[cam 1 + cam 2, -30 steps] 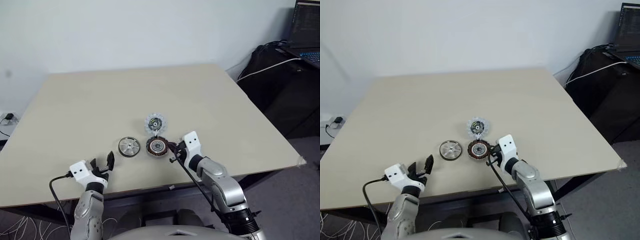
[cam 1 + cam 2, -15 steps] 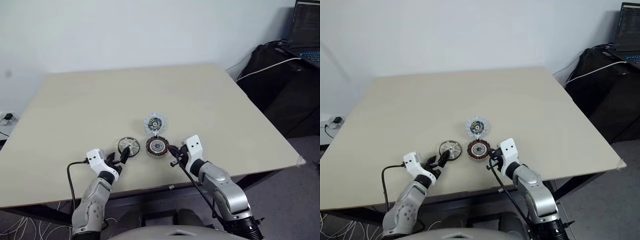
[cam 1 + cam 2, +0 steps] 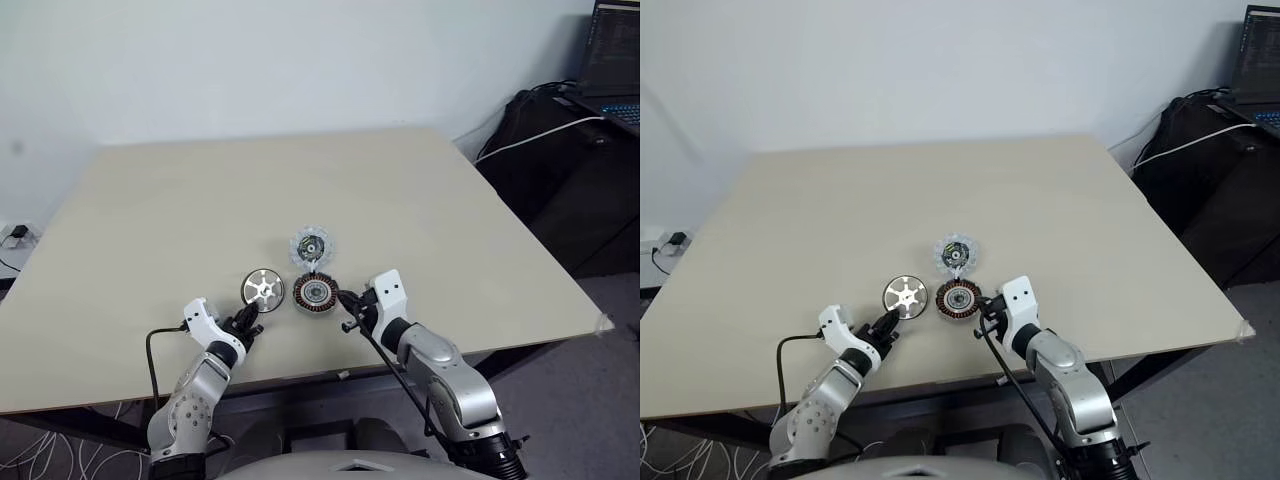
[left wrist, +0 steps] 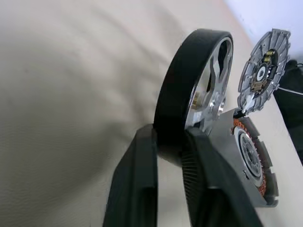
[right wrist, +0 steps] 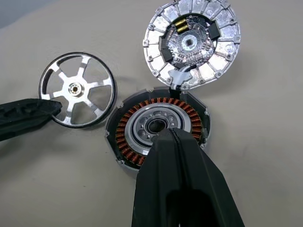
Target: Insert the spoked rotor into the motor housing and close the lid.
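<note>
The spoked rotor (image 3: 262,288), silver spokes in a black rim, stands tipped up on its edge on the table, just left of the motor housing (image 3: 314,292). My left gripper (image 4: 168,137) is shut on the spoked rotor (image 4: 199,90), one finger on each side of its near rim. The motor housing (image 5: 158,125) shows copper windings around a silver hub. My right gripper (image 5: 171,135) is shut, its tips at the housing's right edge. The lid (image 5: 189,42) lies open just beyond the housing, joined to it, inner face up.
The beige table (image 3: 300,170) stretches wide beyond and to both sides of the parts. Its front edge runs close under both arms. A dark stand with a laptop (image 3: 612,60) and a white cable (image 3: 530,140) sits off the right side.
My left gripper has moved right and forward to the rotor and closed on its rim. The rotor has gone from lying flat to tipped up. My right gripper has stayed put.
</note>
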You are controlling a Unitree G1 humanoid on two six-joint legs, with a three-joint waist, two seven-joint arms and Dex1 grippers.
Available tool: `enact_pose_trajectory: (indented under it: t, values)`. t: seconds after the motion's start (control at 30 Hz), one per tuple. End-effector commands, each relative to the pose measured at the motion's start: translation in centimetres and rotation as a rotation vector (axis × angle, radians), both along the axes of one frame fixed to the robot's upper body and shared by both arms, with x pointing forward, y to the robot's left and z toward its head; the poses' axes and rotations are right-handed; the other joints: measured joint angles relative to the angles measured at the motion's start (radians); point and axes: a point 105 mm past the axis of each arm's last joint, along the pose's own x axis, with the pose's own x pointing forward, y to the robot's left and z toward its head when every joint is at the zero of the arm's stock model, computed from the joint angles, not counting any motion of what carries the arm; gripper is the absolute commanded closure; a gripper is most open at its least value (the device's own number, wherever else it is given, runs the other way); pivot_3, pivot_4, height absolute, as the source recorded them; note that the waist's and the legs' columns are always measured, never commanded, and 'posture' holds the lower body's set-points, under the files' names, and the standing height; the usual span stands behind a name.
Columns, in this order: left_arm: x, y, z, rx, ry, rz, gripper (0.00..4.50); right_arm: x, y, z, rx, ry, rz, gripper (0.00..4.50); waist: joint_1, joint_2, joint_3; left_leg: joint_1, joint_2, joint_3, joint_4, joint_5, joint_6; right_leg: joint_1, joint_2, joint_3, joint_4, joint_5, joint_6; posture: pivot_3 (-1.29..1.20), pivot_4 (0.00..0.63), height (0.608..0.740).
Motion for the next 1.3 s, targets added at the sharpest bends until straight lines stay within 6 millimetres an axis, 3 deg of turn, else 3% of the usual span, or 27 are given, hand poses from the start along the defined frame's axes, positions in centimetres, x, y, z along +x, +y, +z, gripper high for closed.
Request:
enact_pose_trajectory:
  t: [0.03, 0.2, 0.43, 0.53, 0.7, 1.03, 1.3]
  values:
    - [0.5, 0.4, 1.4, -0.029, -0.053, 0.051, 4.14, 0.1, -0.2, 1.6, 0.016, -0.054, -0.009, 4.5, 0.0, 0.0, 0.0, 0.0, 0.0, 0.0, 0.0, 0.0, 0.0, 0.0, 0.0, 0.0, 0.0, 0.0, 0.0, 0.0, 0.0, 0.74]
    - [0.5, 0.5, 4.2, -0.097, -0.197, 0.069, 4.14, -1.0, -0.8, 2.1, 0.048, -0.057, -0.007, 4.5, 0.002, 0.0, 0.0, -0.001, 0.0, 0.0, 0.0, 0.0, 0.0, -0.001, 0.0, 0.0, 0.0, 0.0, 0.0, 0.0, 0.0, 0.74]
    - [1.2, -4.3, 7.3, -0.269, -0.231, -0.088, 4.14, -2.8, -1.5, 1.1, 0.025, -0.005, 0.013, 4.5, 0.013, -0.001, 0.001, -0.001, 0.0, 0.0, 0.001, -0.001, 0.0, 0.0, 0.0, 0.0, -0.002, -0.001, -0.001, 0.0, 0.0, 0.74]
    - [1.5, -6.7, 7.3, -0.317, -0.173, -0.169, 4.14, -3.0, -1.4, 1.2, 0.037, 0.004, 0.016, 4.5, 0.013, -0.001, 0.001, -0.002, 0.0, 0.0, 0.002, -0.001, 0.0, 0.0, 0.0, 0.0, -0.001, -0.001, -0.001, 0.0, 0.0, 0.74]
    - [1.7, -8.9, 6.8, -0.396, -0.062, -0.234, 4.14, -3.3, -1.3, 1.1, 0.046, 0.011, 0.012, 4.5, 0.011, -0.001, 0.001, -0.001, 0.0, 0.0, 0.003, -0.001, 0.0, 0.0, 0.001, 0.0, 0.0, 0.0, 0.0, 0.0, 0.0, 0.74]
    - [1.5, -9.5, 5.2, -0.42, 0.115, -0.214, 4.14, -3.5, -1.3, 0.9, 0.055, 0.022, 0.0, 4.5, 0.016, -0.001, 0.001, -0.002, 0.0, 0.0, 0.003, -0.001, 0.0, 0.0, 0.0, 0.001, 0.0, 0.0, 0.0, 0.0, 0.0, 0.74]
    - [1.1, -10.3, 5.0, -0.488, 0.174, -0.238, 4.14, -3.7, -1.2, 0.8, 0.055, 0.025, 0.002, 4.5, 0.017, -0.001, 0.001, -0.002, 0.0, 0.0, 0.003, -0.001, 0.0, 0.0, 0.0, 0.0, 0.0, 0.0, 0.0, 0.0, 0.0, 0.74]
